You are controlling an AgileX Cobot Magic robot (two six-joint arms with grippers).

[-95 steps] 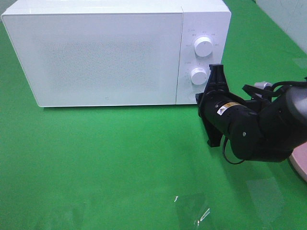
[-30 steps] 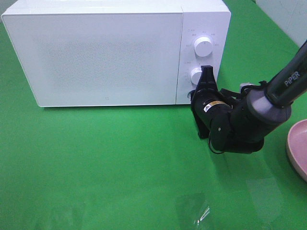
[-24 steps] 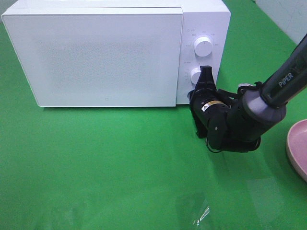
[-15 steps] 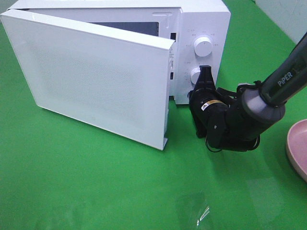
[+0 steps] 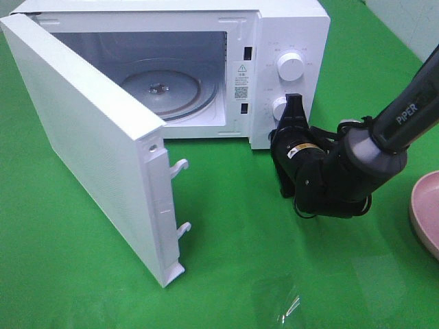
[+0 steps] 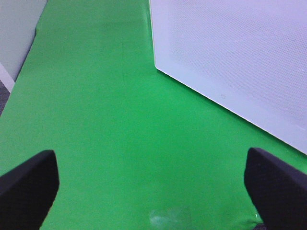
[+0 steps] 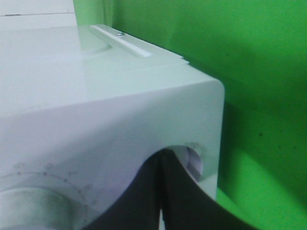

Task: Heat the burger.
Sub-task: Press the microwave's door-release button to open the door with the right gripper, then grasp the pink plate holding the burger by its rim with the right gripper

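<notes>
The burger is out of view in every frame. The white microwave (image 5: 291,27) stands at the back with its door (image 5: 89,151) swung wide open to the left, baring the glass turntable (image 5: 164,89) inside. My right gripper (image 5: 295,104) is shut with nothing in it. Its tip rests against the control panel by the lower knob (image 5: 280,108), and the right wrist view shows the closed fingers (image 7: 160,160) touching a round button on the panel. My left gripper (image 6: 153,191) is open and empty over green cloth, facing the door's outer face (image 6: 230,52).
A pink plate (image 5: 426,212) pokes in at the right edge. The upper knob (image 5: 291,66) sits above the gripper tip. The open door juts far out over the green cloth (image 5: 247,260) on the left. Two latch hooks (image 5: 180,166) stick out from its free edge.
The microwave door went from shut to wide open, swinging out to the left. My right gripper edged left onto the panel and has stayed there, shut. The left gripper stays open.
</notes>
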